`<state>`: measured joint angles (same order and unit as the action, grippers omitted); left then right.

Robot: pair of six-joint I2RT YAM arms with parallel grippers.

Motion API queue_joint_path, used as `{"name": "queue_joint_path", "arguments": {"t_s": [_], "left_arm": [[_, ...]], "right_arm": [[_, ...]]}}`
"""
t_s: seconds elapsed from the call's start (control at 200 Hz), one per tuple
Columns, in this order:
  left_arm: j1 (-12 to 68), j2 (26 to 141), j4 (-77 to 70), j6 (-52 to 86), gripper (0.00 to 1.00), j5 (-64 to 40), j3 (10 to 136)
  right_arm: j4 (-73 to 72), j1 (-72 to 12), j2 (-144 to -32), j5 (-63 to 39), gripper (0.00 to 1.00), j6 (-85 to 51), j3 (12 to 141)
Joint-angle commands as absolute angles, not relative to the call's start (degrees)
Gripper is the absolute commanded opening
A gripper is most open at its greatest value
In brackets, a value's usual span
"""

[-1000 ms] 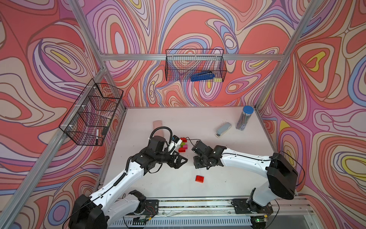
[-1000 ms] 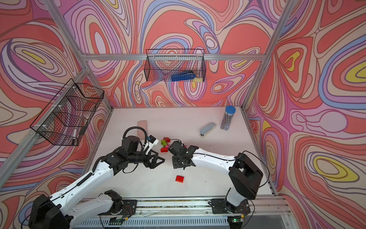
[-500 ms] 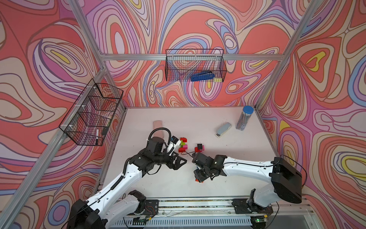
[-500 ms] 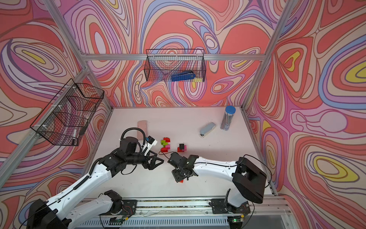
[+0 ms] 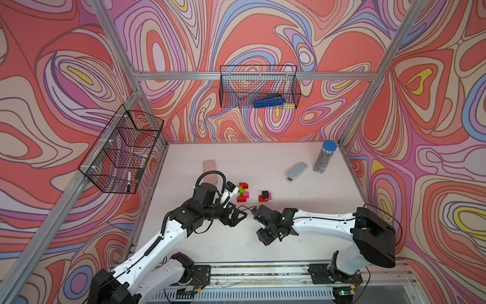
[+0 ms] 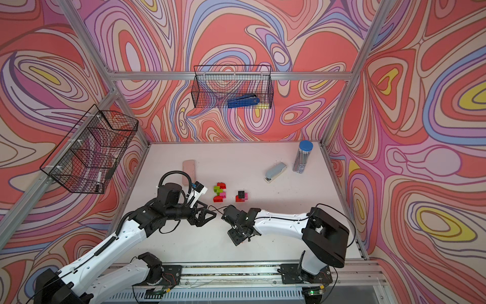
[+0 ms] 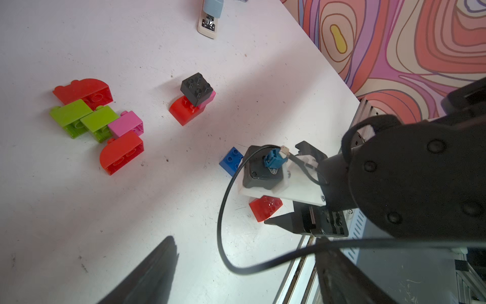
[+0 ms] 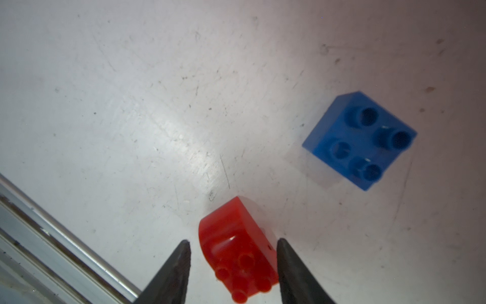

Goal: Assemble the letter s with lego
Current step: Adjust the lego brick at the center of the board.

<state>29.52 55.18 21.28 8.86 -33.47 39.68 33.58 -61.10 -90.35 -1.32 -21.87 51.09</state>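
Overhead, red brick [image 8: 236,250] hidden; wrist view shows right gripper [image 8: 233,240] spread astride it; left gripper [image 7: 246,240] wide, empty.

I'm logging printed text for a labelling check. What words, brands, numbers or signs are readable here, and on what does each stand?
No text here reads clearly.
Pale stapler: a small dark mark on its end, too blurred to read.
Blue-capped tube: a pale label low on its side, too small to read.
Blue brick and red brick: no print shows on either.
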Motion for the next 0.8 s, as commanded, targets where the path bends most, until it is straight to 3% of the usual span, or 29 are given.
{"name": "queue_joint_path", "arguments": {"t_s": [0.0, 0.331, 0.581, 0.796], "left_arm": [[29.2, 54.2, 22.5, 9.7, 0.84, -33.4, 38.7], [29.1, 54.0, 22.3, 9.8, 0.84, -33.6, 38.1], [29.1, 53.9, 22.4, 9.8, 0.83, -33.7, 37.9], [29.2, 53.5, 22.3, 9.8, 0.84, -33.7, 37.9]], "right_arm": [[32.9, -61.7, -91.1, -2.0, 0.54, -21.2, 49.9], [34.7, -63.3, -92.2, -0.4, 0.46, -21.7, 50.6], [36.5, -64.0, -94.4, 2.3, 0.28, -23.0, 52.0], [41.0, -63.9, -91.9, 8.6, 0.19, -31.2, 52.8]]}}
